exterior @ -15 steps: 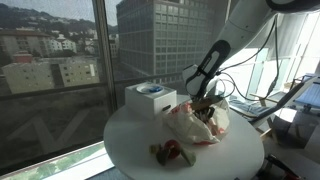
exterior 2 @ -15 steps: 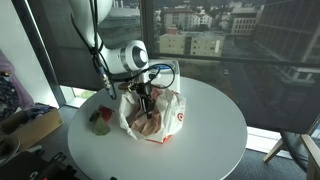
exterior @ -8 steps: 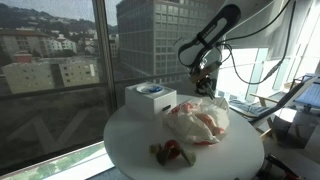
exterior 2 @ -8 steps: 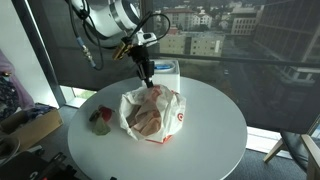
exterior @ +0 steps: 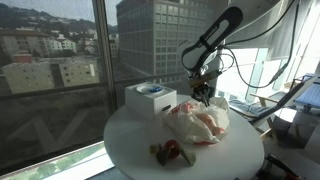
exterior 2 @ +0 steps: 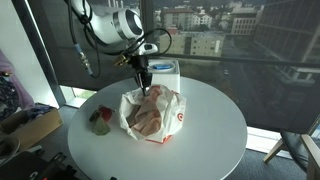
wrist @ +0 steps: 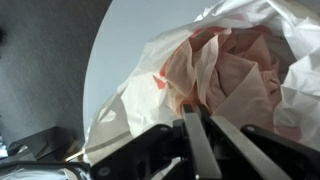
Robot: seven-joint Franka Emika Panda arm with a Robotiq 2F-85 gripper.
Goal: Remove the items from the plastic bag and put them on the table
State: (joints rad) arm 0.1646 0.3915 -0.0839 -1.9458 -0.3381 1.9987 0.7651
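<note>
A white plastic bag (exterior: 200,122) with red print lies open on the round white table (exterior: 130,135), with crumpled pinkish contents inside. It also shows in the other exterior view (exterior 2: 152,113) and fills the wrist view (wrist: 235,70). My gripper (exterior: 204,97) hangs just above the bag's top, fingers pointing down, as the other exterior view (exterior 2: 145,88) also shows. In the wrist view the fingers (wrist: 190,118) are pressed together with nothing visible between them, their tips over the pinkish contents. A small red and dark item (exterior: 170,152) lies on the table (exterior 2: 210,120) apart from the bag, also visible in an exterior view (exterior 2: 100,120).
A white box (exterior: 150,98) with a blue mark on top stands at the table's window side, also seen behind the bag (exterior 2: 165,70). Windows run close behind the table. City buildings stand beyond it.
One second ago my gripper was down in the bag. It rose clear above it, then came down slightly to just over the bag's top. The bag stayed in place.
</note>
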